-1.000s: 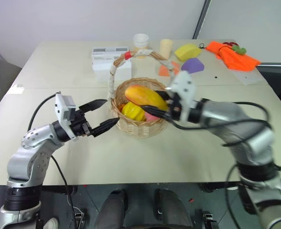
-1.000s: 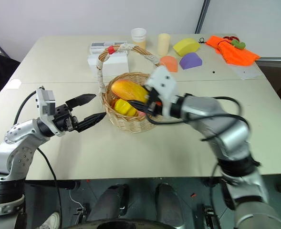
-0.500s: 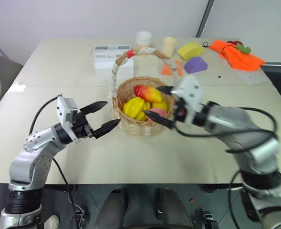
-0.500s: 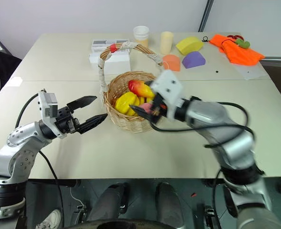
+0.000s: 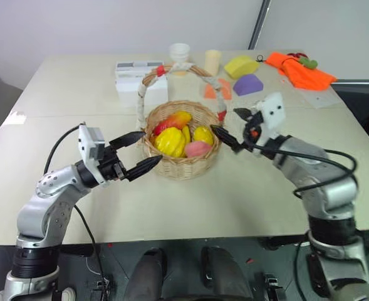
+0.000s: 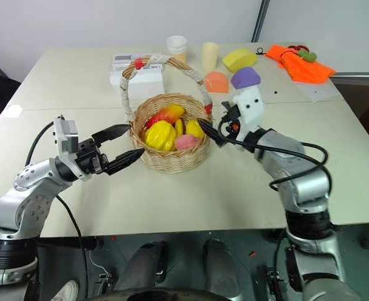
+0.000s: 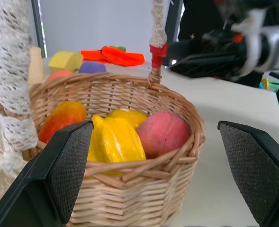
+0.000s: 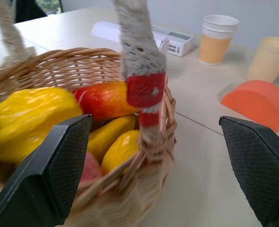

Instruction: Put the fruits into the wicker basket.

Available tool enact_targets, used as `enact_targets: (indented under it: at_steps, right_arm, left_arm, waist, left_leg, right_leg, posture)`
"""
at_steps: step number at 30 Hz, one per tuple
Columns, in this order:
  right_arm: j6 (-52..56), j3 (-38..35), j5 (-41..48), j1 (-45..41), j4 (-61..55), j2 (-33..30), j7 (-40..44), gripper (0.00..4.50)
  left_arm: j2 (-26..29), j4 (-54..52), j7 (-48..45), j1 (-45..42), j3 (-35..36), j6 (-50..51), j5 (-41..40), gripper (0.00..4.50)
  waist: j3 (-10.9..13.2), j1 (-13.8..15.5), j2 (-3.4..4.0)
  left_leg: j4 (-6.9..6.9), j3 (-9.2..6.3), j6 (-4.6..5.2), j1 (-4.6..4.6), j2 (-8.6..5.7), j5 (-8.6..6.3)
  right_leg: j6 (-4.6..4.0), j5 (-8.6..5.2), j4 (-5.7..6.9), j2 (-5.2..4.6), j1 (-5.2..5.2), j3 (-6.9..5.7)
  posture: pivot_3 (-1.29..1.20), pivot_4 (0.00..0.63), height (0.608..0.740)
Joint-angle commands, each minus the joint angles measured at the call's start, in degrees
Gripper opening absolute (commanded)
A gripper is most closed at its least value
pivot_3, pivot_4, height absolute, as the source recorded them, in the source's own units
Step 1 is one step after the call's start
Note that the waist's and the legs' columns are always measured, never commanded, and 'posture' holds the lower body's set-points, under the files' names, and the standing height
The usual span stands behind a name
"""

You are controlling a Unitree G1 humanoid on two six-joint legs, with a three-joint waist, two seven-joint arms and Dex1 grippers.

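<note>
My left tool [image 5: 138,153] hangs just left of the wicker basket [image 5: 183,164], its two black fingers [image 5: 145,167] spread wide and holding nothing. The tips point at the basket's near-left wall; from above I cannot tell whether they touch the weave. Seen along that tool, the basket stands between the two spread fingers.

The basket sits on the table [image 5: 171,207] in front of me, its tall wrapped handle [image 5: 148,84] arching over it with a red band at its right end and another near the top. All the fruits I can see lie inside it: the mango [image 5: 171,120] with its red blush at the back left, a ribbed yellow fruit [image 5: 170,142] at the front left, a lemon-like yellow one [image 5: 203,134] at the right, and the pink-peach one [image 5: 198,148] at the front right.

My right tool [image 5: 232,126] is just to the right of the basket, fingers wide apart and empty. Its lower finger [image 5: 224,138] reaches close to the basket's right rim, the upper one stands clear of it.

Behind the basket are a white box [image 5: 134,76], two cups [image 5: 180,52], an orange block [image 5: 210,91], a yellow block [image 5: 245,64], a purple block [image 5: 249,84] and an orange cloth [image 5: 300,70].
</note>
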Motion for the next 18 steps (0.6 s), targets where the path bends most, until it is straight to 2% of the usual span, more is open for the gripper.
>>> enact_targets:
  at_steps: [1,4,7,8,12,18]
  right_arm:
    - [-3.67,-1.64,0.19,-1.80,1.83,2.86,-0.66,3.59]
    - [-3.61,-3.08,1.47,-1.23,1.22,3.68,-0.39,2.20]
    - [-3.71,-4.12,2.11,-0.76,0.37,3.11,0.23,0.50]
    - [-3.80,-4.61,2.35,-0.60,-0.09,2.86,0.45,0.06]
    - [-5.40,-12.42,2.03,-1.88,1.31,1.04,-3.05,0.02]
    - [-11.28,-20.78,-5.65,-2.71,11.33,-5.43,-11.30,0.02]
  left_arm:
    - [-0.07,-2.42,0.32,0.00,0.55,-0.90,-0.82,4.50]
    - [-0.01,-2.79,0.55,0.42,0.80,-0.94,-0.87,4.50]
    - [0.00,-2.58,0.58,0.49,0.72,-1.13,-0.71,4.50]
    - [-0.03,-2.53,0.60,0.43,0.66,-1.15,-0.67,4.50]
    - [-0.43,-1.86,0.65,-0.49,0.00,-1.36,-0.28,4.50]
    - [-1.27,-0.65,0.35,-1.64,-1.15,-1.83,0.74,4.50]
  waist:
    - [0.00,0.05,0.00]
    - [0.00,0.14,0.00]
    - [0.00,0.11,0.00]
    - [0.00,0.10,0.00]
    - [0.02,0.16,0.03]
    - [0.02,0.30,0.03]
  left_leg:
    - [0.00,0.00,0.00,-0.01,0.01,0.00]
    - [0.00,0.00,0.00,-0.03,0.01,0.00]
    - [0.02,0.03,0.00,-0.02,0.01,0.00]
    - [0.04,0.03,0.00,-0.02,0.01,0.00]
    - [0.06,0.04,0.00,-0.02,0.05,0.00]
    - [0.11,0.14,0.00,-0.04,0.02,0.00]
  right_leg:
    - [0.01,0.00,0.00,0.00,-0.02,0.00]
    - [0.00,0.00,0.00,-0.01,-0.02,0.01]
    - [-0.02,0.00,-0.01,0.00,-0.02,0.04]
    - [-0.02,-0.01,-0.01,0.00,-0.02,0.04]
    - [-0.04,-0.01,0.00,0.06,-0.02,0.06]
    - [-0.06,-0.02,-0.02,0.05,-0.01,0.12]
  posture:
    - [0.00,0.150,0.740]
    - [0.00,0.150,0.740]
    - [0.00,0.150,0.740]
    - [0.00,0.150,0.740]
    - [0.00,0.150,0.740]
    - [0.00,0.150,0.740]
